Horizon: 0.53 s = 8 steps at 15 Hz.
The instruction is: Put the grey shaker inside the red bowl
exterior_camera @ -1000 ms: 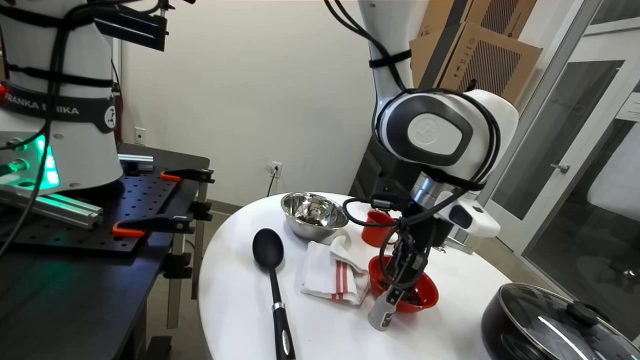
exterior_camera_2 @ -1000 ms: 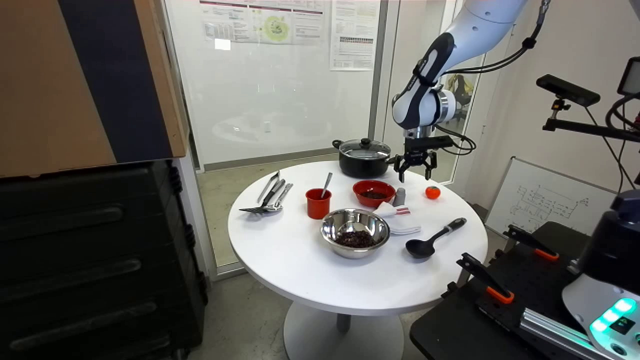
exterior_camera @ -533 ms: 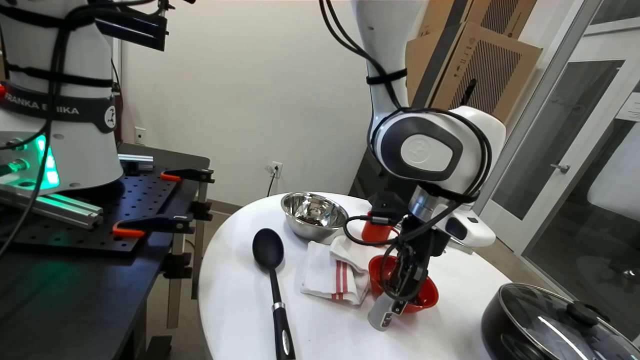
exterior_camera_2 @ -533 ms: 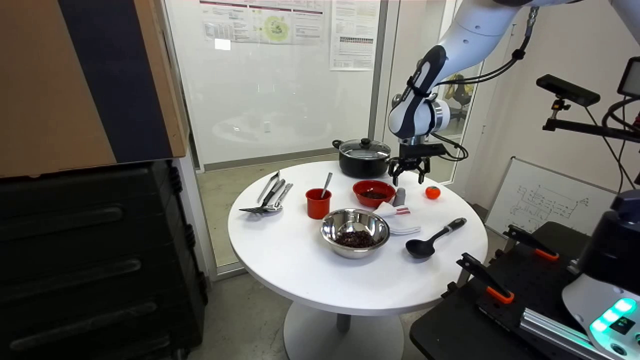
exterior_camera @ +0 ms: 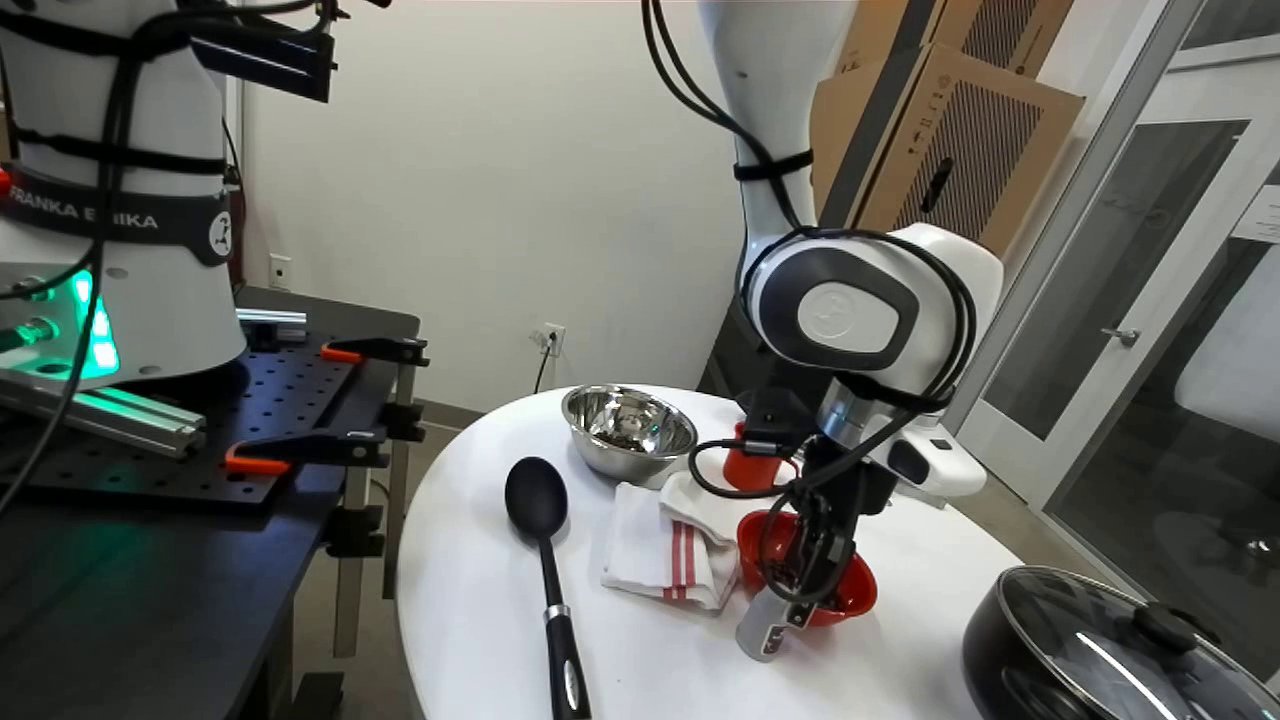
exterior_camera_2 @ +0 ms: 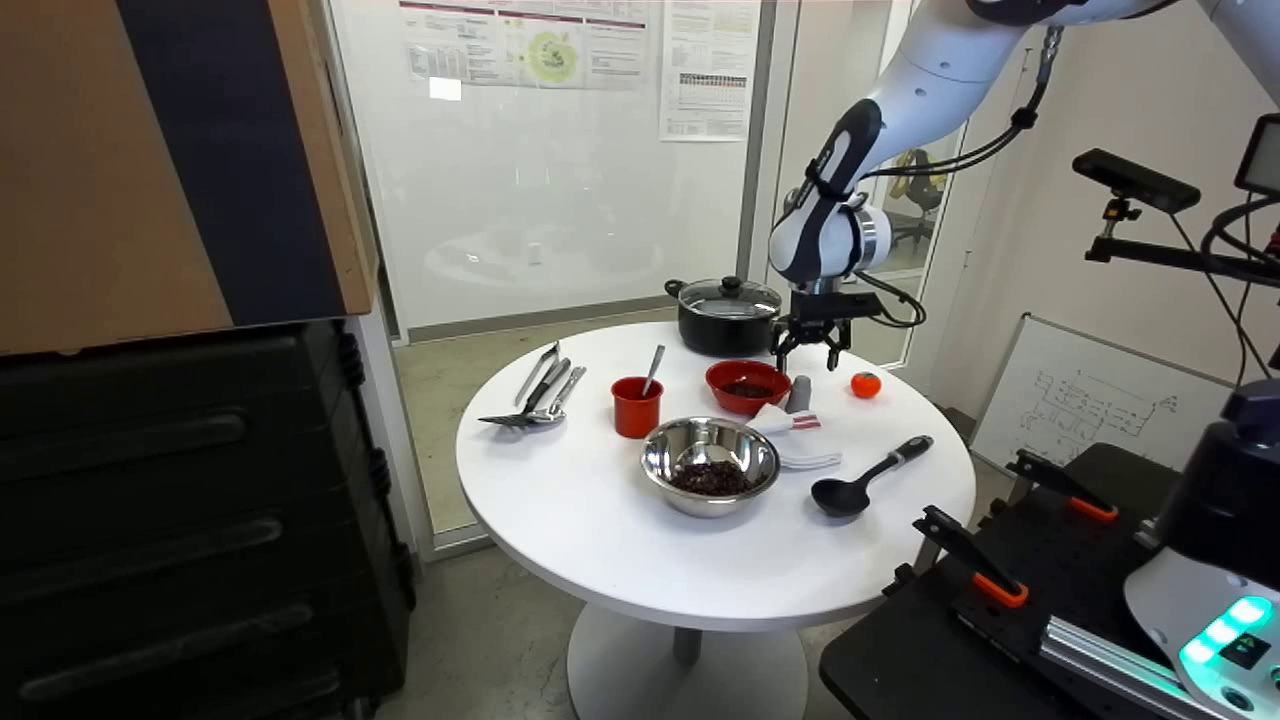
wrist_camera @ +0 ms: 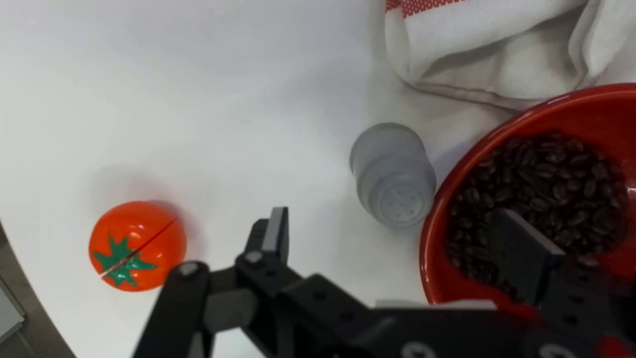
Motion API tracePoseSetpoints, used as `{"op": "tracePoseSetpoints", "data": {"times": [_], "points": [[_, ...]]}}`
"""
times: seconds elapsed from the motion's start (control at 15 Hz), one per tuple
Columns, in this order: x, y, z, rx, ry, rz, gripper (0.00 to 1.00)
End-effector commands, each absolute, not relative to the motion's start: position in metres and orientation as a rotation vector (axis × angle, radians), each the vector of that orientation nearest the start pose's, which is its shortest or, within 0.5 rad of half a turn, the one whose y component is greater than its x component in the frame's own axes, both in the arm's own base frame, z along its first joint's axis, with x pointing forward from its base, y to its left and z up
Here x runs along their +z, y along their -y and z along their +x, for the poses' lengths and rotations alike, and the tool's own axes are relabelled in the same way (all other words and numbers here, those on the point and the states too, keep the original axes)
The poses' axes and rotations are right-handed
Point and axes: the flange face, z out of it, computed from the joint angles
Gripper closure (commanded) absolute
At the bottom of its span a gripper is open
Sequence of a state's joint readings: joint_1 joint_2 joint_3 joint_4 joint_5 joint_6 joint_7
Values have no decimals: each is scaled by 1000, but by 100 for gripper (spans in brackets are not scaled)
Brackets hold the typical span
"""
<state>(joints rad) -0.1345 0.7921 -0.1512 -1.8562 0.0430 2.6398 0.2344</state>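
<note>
Wrist view: pincer (wrist_camera: 403, 242) spread, unladen; grey shaker (wrist_camera: 392, 174) stands just left of the red bowl (wrist_camera: 603, 114). Reaching seems the step; next, likely, centre on the shaker and descend.

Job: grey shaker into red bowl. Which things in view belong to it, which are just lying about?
In the job: red bowl; grey shaker, upright beside it; end effector, open, holding nothing.

Just lying about: steel bowl; red mug; black spoon; white towel; tomato; lidded pot; cluster of utensils.
</note>
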Motion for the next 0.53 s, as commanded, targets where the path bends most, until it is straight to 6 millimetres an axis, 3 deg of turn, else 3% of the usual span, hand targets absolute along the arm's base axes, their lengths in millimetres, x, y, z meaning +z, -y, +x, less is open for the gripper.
{"op": "tracePoseSetpoints", "data": {"times": [0.0, 0.47], "points": [[95, 177, 599, -14, -858, -3105, 0], [92, 170, 594, 25, -826, -3097, 0]]}}
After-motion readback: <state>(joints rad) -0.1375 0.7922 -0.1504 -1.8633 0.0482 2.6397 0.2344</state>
